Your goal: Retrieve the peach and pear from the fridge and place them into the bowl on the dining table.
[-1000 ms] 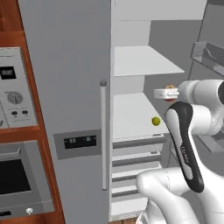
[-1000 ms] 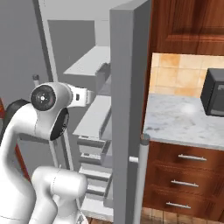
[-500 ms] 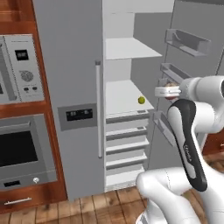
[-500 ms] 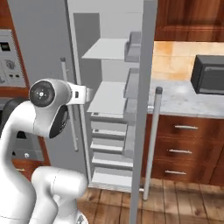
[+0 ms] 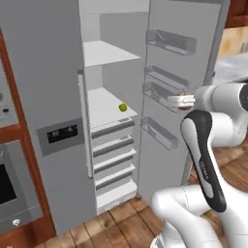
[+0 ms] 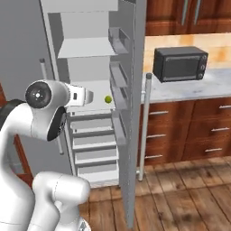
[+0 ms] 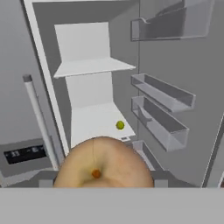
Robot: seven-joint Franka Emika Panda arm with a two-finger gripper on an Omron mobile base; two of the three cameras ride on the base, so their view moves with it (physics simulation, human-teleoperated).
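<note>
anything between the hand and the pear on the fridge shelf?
Nothing visible blocks the way: the fridge door is open and the pear sits alone on its shelf. But the hand already holds the peach.

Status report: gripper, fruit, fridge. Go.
Gripper shut on the peach, outside the fridge. Pear alone on the middle shelf. Right door wide open; nothing in the way.

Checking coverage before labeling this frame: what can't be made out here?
- Gripper fingers: hand view, hidden behind the peach; tiny in the left base view.
- Peach underside: cut off by the bottom band, hand view.
- Pear: a small dot on the fridge shelf, shape unreadable in all views.
- Fridge drawer contents: closed fronts, both base views.
</note>
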